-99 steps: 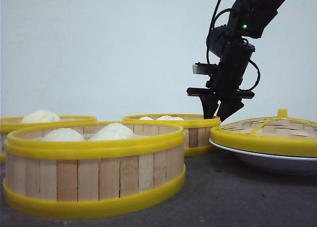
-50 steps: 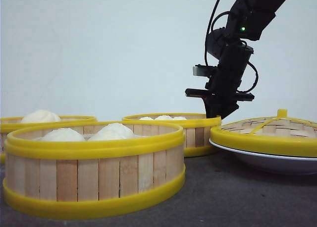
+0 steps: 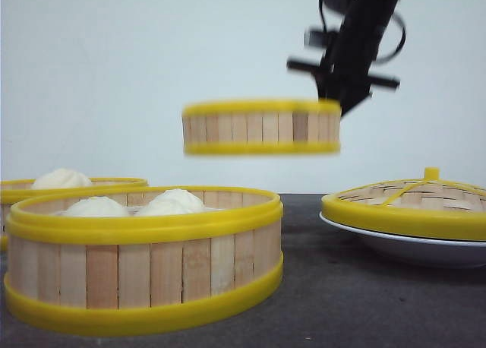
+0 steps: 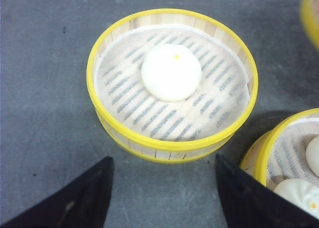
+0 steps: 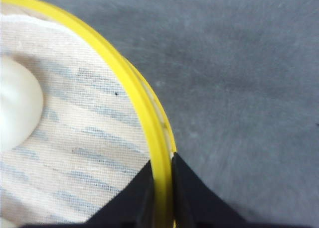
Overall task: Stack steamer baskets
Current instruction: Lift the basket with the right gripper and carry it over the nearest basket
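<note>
Lifted basket: round low steamer basket of pale wood slats with thick yellow rims (image 3: 262,127), in the air, level, clear of the dark grey counter (image 3: 342,302), above and behind the near basket.
Right tool: black right tool (image 5: 162,180) clamped on that basket's yellow rim at its right edge, one finger inside the wall and one outside; the arm rises up and right from the basket.
Basket contents: striped white cloth liner (image 5: 75,138) and a white bun (image 5: 17,111).
Near basket: like slatted basket (image 3: 144,261) on the counter at front left, holding white buns (image 3: 171,202).
Far-left basket: third like basket (image 4: 172,83) on the counter with one bun.
Left tool: black left tool (image 4: 162,198) spread apart, holding nothing, above the counter near the far-left basket.
Lid: domed woven bamboo lid with yellow rim (image 3: 410,204) resting on a shallow white plate (image 3: 402,249), right.
</note>
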`<state>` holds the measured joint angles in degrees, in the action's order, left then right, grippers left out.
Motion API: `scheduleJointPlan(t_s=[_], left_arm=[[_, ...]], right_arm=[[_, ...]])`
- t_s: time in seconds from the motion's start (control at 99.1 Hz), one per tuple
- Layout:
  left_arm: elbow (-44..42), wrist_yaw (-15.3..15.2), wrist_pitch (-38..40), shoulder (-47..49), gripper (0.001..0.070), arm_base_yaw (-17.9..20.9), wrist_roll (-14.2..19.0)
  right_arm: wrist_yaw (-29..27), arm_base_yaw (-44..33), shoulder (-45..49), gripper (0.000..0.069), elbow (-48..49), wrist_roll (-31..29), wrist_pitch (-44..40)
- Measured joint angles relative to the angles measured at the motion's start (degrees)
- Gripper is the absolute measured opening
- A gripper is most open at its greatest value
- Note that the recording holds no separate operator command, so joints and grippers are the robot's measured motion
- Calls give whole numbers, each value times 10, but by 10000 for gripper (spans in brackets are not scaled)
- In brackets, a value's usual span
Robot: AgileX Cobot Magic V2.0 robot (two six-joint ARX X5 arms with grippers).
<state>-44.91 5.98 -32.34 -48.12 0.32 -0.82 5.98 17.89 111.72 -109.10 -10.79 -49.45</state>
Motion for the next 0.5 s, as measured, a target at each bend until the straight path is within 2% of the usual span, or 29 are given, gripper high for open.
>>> scheduleJointPlan(t_s=[0.262, 0.505], left_arm=[[0, 0, 1, 0, 388, 0, 0], [0, 0, 4, 0, 388, 0, 0]], right_arm=[[22, 17, -117, 22, 2, 2, -122], [24, 66, -271, 22, 153, 5, -85]])
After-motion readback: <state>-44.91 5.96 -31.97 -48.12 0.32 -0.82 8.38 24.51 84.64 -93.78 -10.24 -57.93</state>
